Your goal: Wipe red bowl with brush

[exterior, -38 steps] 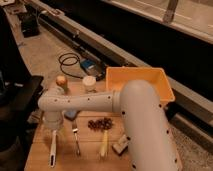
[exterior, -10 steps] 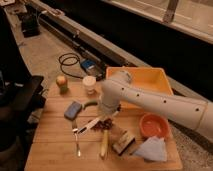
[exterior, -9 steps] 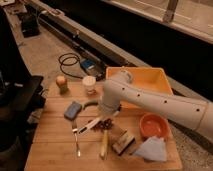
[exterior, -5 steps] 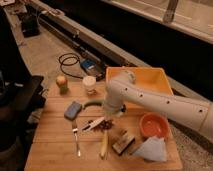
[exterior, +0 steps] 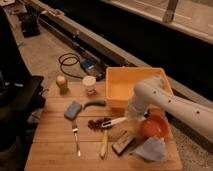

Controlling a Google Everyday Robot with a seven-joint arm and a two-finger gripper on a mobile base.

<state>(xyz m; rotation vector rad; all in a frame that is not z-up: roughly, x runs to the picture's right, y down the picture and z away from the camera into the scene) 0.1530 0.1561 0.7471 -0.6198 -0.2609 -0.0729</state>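
The red bowl [exterior: 154,126] sits on the wooden table at the right, in front of the yellow tub. The white brush [exterior: 114,121] lies low over the table's middle, slanting from a dark red-brown cluster up to my gripper [exterior: 131,117]. The gripper hangs from the white arm [exterior: 150,92], just left of the bowl and in front of the tub. It is shut on the brush's right end. The brush is left of the bowl, apart from it.
A large yellow tub [exterior: 131,75] stands at the back right. On the wooden table [exterior: 50,150] lie a blue sponge [exterior: 73,110], a green piece [exterior: 95,103], a fork [exterior: 76,137], a yellow-handled tool [exterior: 103,145], a dark block [exterior: 122,143], a pale cloth [exterior: 149,149], a cup [exterior: 89,85] and a round fruit [exterior: 61,82].
The arm has swung right, from the table's middle towards the red bowl. The brush has moved right with the gripper.
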